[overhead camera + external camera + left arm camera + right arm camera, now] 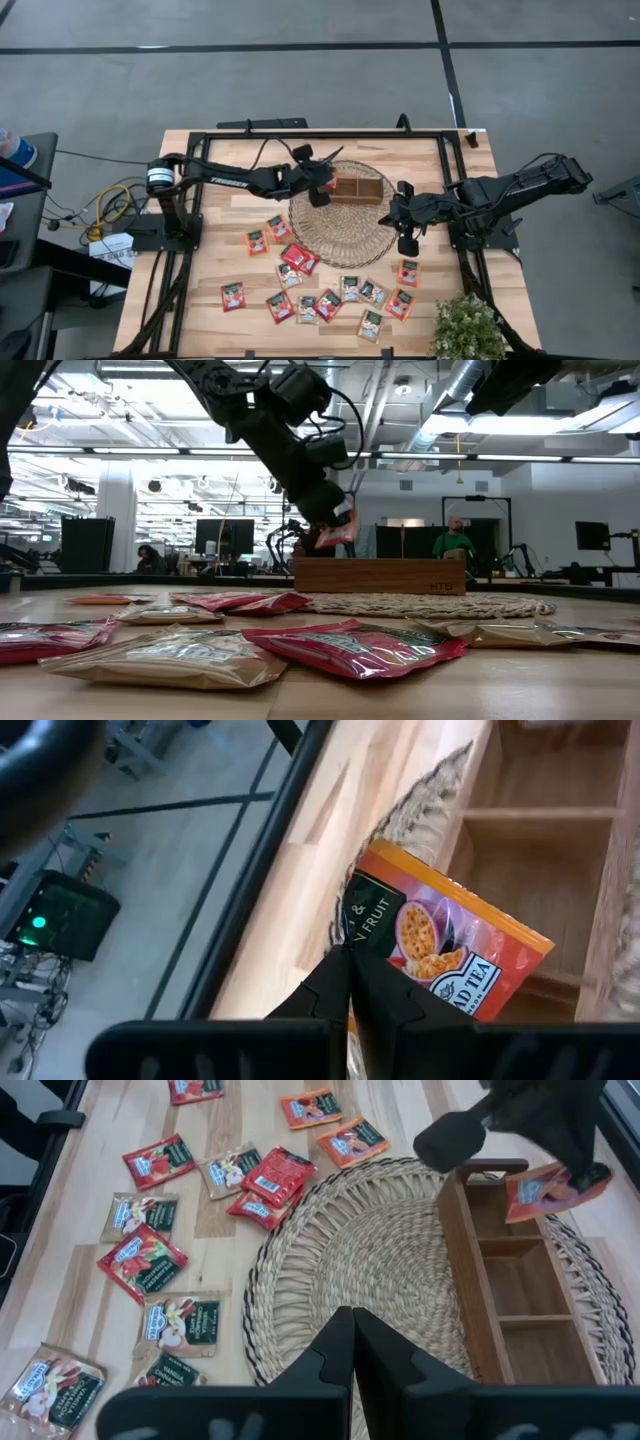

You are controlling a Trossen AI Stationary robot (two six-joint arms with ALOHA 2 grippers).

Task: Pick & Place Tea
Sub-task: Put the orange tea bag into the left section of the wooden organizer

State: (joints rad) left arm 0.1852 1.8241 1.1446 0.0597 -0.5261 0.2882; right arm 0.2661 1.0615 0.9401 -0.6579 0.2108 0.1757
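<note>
Left claw around tea sachet

Layout around my left gripper:
Sachet in my fingers, directly above the tray's end compartment; tray sits on the mat; loose sachets on the table beyond the mat.

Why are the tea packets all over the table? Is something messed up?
Nothing looks broken or spilled. The loose sachets lie scattered on the table, a few overlapping. The left gripper holds one orange sachet over the tray.
</note>
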